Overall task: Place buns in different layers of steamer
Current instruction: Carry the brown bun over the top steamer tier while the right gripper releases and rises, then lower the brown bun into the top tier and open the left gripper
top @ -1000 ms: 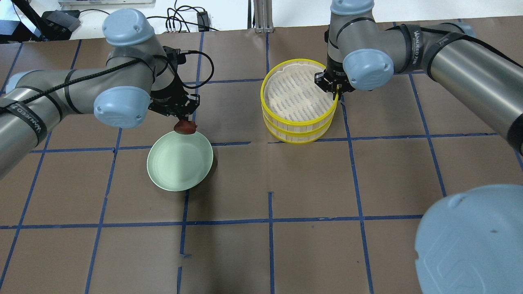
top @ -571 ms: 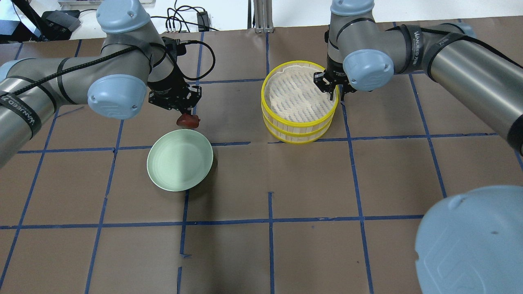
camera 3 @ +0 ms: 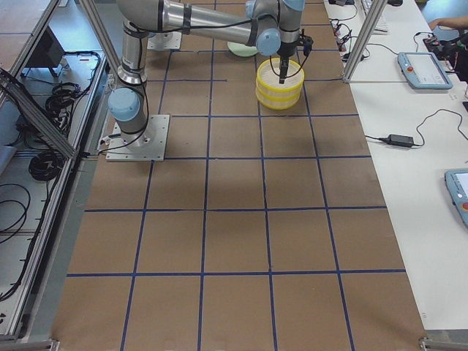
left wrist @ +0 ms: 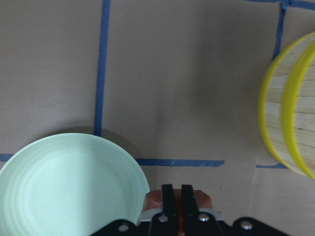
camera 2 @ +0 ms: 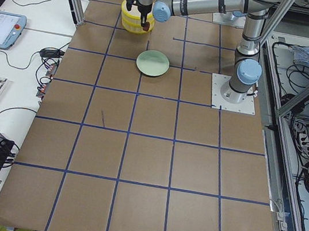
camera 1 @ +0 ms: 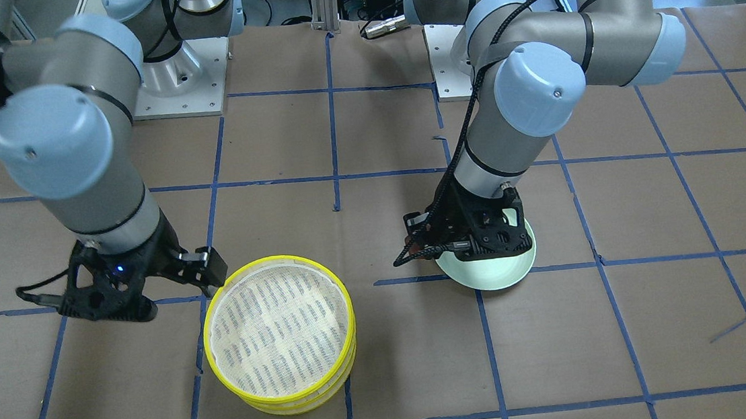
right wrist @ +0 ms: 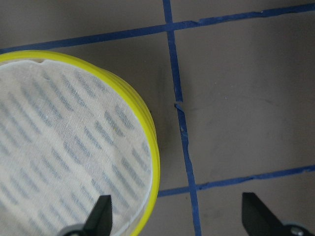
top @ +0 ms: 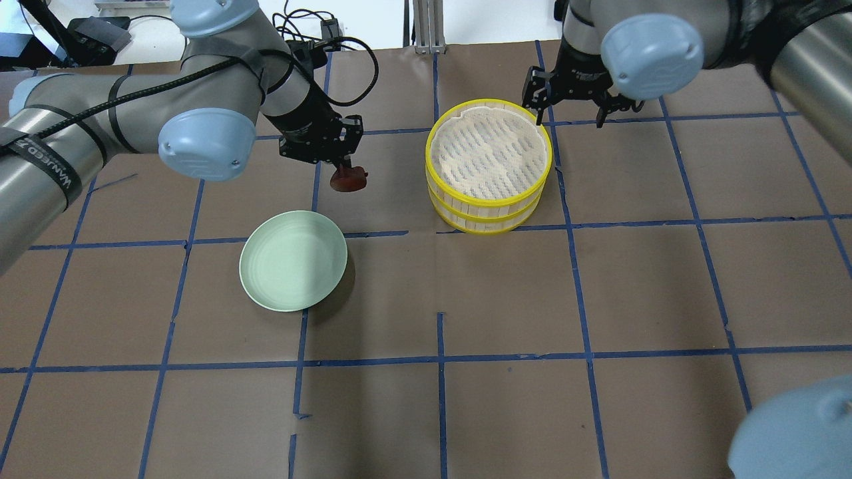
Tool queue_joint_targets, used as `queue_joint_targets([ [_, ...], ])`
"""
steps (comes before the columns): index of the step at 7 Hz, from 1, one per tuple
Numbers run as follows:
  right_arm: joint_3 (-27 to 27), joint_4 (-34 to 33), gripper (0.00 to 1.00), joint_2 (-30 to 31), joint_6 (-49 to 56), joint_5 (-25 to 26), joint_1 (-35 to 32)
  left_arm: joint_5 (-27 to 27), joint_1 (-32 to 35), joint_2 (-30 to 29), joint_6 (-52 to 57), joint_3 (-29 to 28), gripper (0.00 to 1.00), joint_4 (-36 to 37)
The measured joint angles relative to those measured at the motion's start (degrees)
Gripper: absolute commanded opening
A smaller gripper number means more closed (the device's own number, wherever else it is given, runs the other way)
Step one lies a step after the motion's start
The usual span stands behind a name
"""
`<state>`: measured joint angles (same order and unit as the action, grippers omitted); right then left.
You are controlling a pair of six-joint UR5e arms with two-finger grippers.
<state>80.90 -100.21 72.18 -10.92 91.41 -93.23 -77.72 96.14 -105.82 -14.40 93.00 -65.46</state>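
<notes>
The steamer [top: 490, 198] is two stacked yellow-rimmed trays with a whitish mesh floor on top; nothing lies on that floor. It also shows in the front view [camera 1: 207, 339] and both wrist views [left wrist: 275, 128] [right wrist: 153, 147]. My left gripper [top: 343, 167] is shut on the dark reddish-brown bun [top: 350, 180] and holds it above the table, between the plate and the steamer. In the left wrist view the bun [left wrist: 153, 200] sits by the shut fingers. My right gripper [top: 570, 112] is open wide and empty, just past the steamer's far right rim. The white bun is out of view.
A pale green plate [top: 293, 269] lies empty on the brown paper, near-left of the steamer; it also shows in the left wrist view [left wrist: 64, 187]. Blue tape lines grid the table. Cables and a metal post stand at the far edge.
My left gripper has carried the brown bun from over the plate's far edge rightward toward the steamer. My right gripper has left the steamer's rim, moved back and opened.
</notes>
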Motion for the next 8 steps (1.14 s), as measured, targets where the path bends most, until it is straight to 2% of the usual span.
queue_joint_targets([
  [2,-3.3,17.0,0.99,8.8,3.1,-0.8,1.6,2.9,4.4,-1.9,-5.3,-2.6,0.11,3.4],
  [3,-3.5,20.6,0.98,11.2,5.4,-0.8,3.3,3.4,6.8,-3.9,-7.9,-3.0,0.11,7.6],
  [5,-1.2,19.7,0.99,13.0,7.3,-0.5,4.0,3.8,10.7,-8.4,-15.8,-4.0,0.14,17.6],
  [6,1.0,16.1,1.00,13.5,7.4,0.0,3.0,4.1,11.5,-10.2,-18.4,-5.3,0.83,20.4],
  [7,2.4,13.2,1.00,13.8,7.5,0.7,2.3,4.6,11.8,-11.4,-19.5,-6.5,1.00,21.5],
  [8,3.0,12.1,1.00,13.8,7.8,0.3,2.2,4.9,11.8,-12.4,-19.8,-7.2,1.00,21.9],
])
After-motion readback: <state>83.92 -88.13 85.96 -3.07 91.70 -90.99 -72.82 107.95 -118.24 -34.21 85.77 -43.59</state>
